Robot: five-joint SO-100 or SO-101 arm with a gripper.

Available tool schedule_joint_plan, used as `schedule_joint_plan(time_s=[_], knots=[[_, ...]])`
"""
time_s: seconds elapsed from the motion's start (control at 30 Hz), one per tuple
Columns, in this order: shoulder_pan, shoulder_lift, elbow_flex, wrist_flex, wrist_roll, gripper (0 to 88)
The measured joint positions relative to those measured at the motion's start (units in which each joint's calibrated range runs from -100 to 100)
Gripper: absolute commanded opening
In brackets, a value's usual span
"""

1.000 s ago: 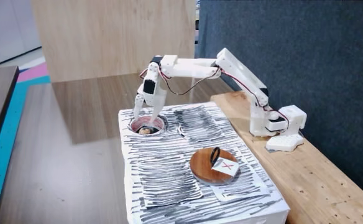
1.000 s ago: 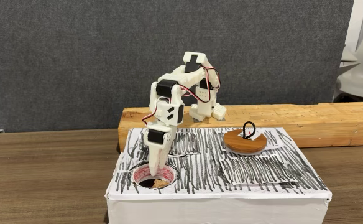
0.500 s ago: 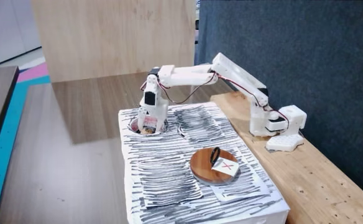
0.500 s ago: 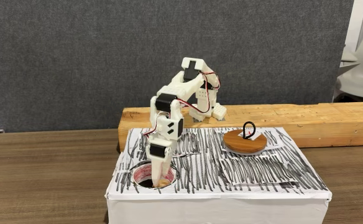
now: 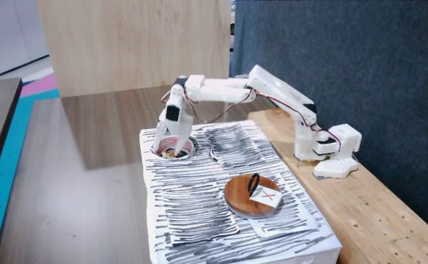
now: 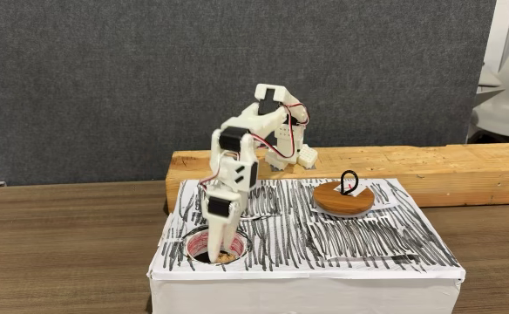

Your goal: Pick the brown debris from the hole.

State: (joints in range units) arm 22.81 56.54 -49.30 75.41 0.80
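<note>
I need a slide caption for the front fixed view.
White arm's claw reaches into the hole beside the brown debris.

The hole [image 6: 216, 250] is a round opening with a pinkish-white rim and dark inside, cut through the black-and-white streaked top near its front left corner in a fixed view. The brown debris [image 6: 226, 258] (a small tan lump) lies inside it, against the near right rim; in a fixed view [image 5: 171, 153] it shows as a tan speck inside the hole [image 5: 174, 149]
</note>
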Motion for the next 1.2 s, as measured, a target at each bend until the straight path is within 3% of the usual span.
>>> schedule_joint_plan(time_s=[0.8,0.9,1.07,1.2], knots=[[0.3,7.8,-2.5,-0.6,0.4,24.0],[0.3,8.0,-2.5,-0.6,0.4,19.1],[0.3,8.0,-2.5,-0.6,0.4,0.8],[0.3,8.0,-2.5,-0.6,0.4,2.2]])
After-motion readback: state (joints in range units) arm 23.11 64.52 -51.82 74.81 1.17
